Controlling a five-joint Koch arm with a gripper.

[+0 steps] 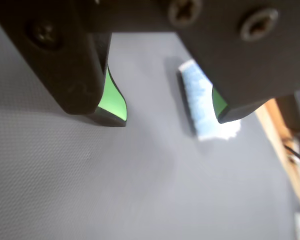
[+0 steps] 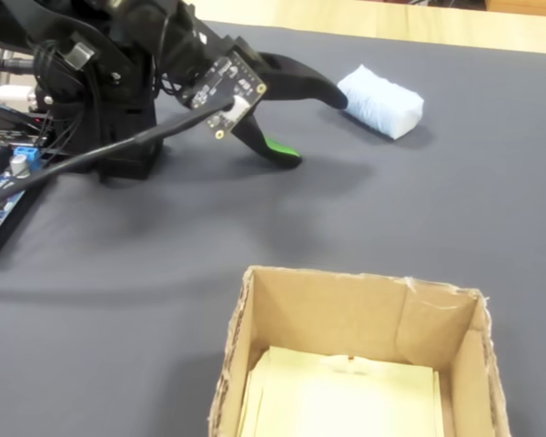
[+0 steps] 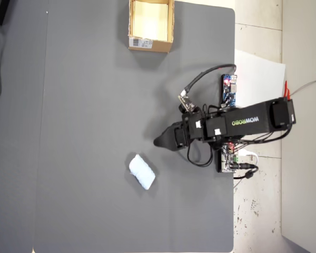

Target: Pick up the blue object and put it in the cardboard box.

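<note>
I count one blue object [image 3: 141, 171], one cardboard box [image 3: 170, 26] and one gripper [image 2: 320, 126] on my arm. From the overhead view the blue object lies in the lower middle of the frame on the grey mat [image 3: 89, 132], tilted diagonally, and the box stands at the top centre, well apart from it, its white barcode label [image 3: 141, 43] on the side facing down the frame. The box's inside is pale yellow and I see nothing else in it.

My gripper is partly open and has hold of nothing. In the wrist view the two black jaws with green inner pads [image 1: 114, 97] reach down from the top edge, one at upper left, the other at upper right, with bare mat between them. The blue object [image 1: 200, 102] sits just beside the right jaw, partly hidden behind it. In the fixed view the upper jaw's tip is right at the near end of the blue object [image 2: 382, 102]; I cannot tell whether it touches.

At the right of the overhead view I see a small circuit board [image 3: 229, 88] and loose cables [image 3: 200, 81] at the mat's edge, near the arm's base. Nothing lies on the mat between the blue object and the box.
</note>
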